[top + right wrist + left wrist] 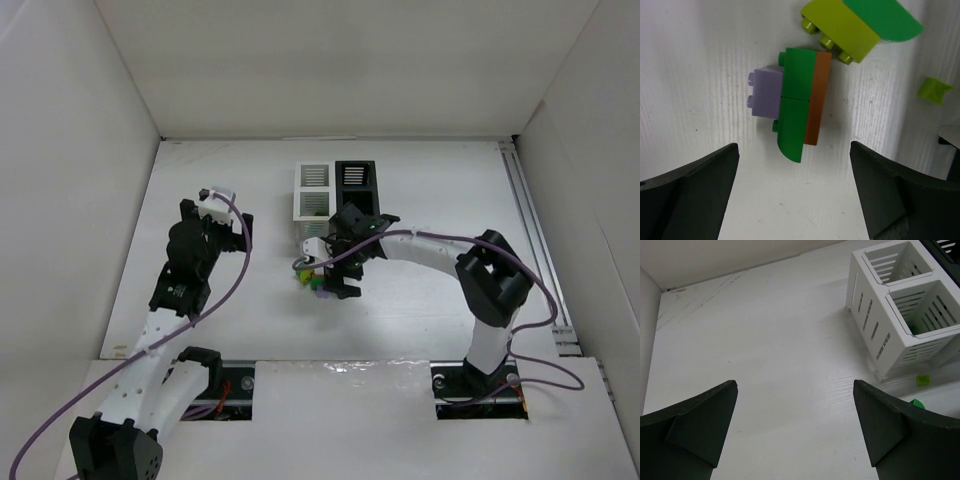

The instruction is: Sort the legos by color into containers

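Note:
The containers [335, 190] stand at the middle back, two white bins on the left and two black on the right; the white pair also shows in the left wrist view [900, 305], with something green inside the nearer one. My right gripper [794, 165] is open just above the table, over a joined clump of green [796, 102], purple [765, 92] and brown [818, 100] bricks. A yellow-green brick [846, 31] joined to a green one [882, 17] lies beyond. The brick pile [318, 283] sits in front of the bins. My left gripper [795, 410] is open and empty, left of the bins.
A small yellow-green brick [934, 90] lies to the right of the clump; it also shows in the left wrist view [923, 380] by the white bin's base. White enclosure walls [80, 200] stand on the left, back and right. A rail [530, 230] runs along the table's right edge.

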Controlling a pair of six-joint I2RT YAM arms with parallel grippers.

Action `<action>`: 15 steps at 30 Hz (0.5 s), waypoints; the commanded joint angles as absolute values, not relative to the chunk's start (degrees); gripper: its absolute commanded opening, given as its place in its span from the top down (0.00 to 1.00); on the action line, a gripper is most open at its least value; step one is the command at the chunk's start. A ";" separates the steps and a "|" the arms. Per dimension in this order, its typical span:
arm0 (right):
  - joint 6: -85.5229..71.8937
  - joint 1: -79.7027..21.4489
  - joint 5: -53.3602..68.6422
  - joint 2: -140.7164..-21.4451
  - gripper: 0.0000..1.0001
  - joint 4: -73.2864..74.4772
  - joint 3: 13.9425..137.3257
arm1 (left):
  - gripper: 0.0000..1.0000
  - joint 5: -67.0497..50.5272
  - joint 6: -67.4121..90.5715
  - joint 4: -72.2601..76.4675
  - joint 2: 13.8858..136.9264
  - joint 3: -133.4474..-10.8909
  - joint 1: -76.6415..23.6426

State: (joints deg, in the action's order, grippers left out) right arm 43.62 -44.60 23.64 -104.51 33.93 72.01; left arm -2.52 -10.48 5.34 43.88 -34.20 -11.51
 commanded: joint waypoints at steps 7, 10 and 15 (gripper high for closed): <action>45.62 -46.93 23.91 -108.71 0.12 36.47 76.82 | 0.00 -2.29 -11.07 7.47 43.15 -33.57 -11.25; 45.09 -47.46 23.29 -110.03 0.16 37.87 78.49 | 0.00 -2.29 -11.07 8.00 43.15 -32.96 -11.25; 45.09 -47.46 23.29 -111.80 0.26 38.94 80.42 | 0.00 -2.29 -10.55 8.53 43.15 -32.96 -11.25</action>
State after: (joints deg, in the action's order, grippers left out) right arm 45.01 -46.98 22.92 -111.39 37.41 77.84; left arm -2.50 -10.52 5.56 43.70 -33.45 -11.51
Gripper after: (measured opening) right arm 0.753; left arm 0.997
